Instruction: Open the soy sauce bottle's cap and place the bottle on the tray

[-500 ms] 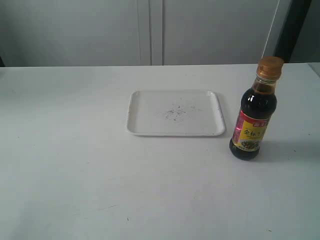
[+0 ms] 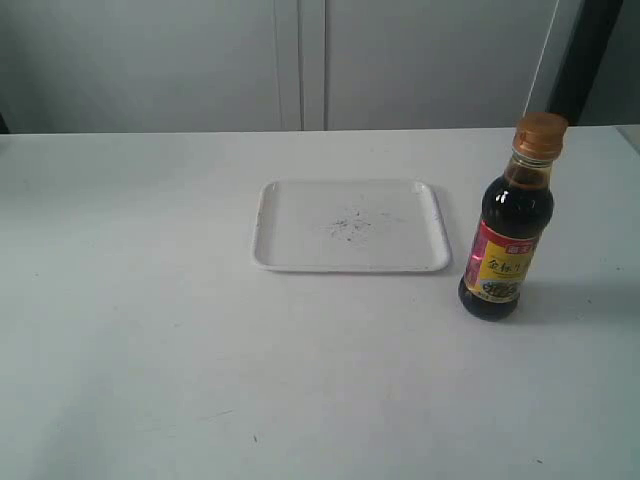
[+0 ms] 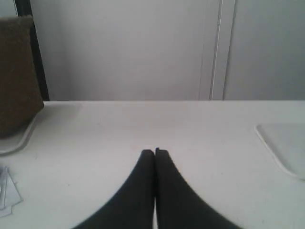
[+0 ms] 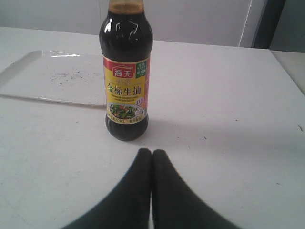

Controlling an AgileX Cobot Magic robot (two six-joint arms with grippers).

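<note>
The soy sauce bottle [image 2: 505,235] stands upright on the white table, just right of the tray [image 2: 290,255]; its golden-tan cap [image 2: 541,130] is closed. In the right wrist view the bottle [image 4: 126,71] stands a short way beyond my right gripper [image 4: 152,152], which is shut on nothing; the cap is cut off by the frame edge, and the tray [image 4: 28,78] lies beside the bottle. My left gripper [image 3: 155,152] is shut and empty over bare table, with a corner of the tray [image 3: 283,143] off to one side. Neither gripper shows in the exterior view.
A brown object [image 3: 16,71] on a white base and some papers [image 3: 7,191] appear in the left wrist view. A grey wall with panel seams [image 2: 300,60] and a dark post [image 2: 580,60] stand behind the table's far edge.
</note>
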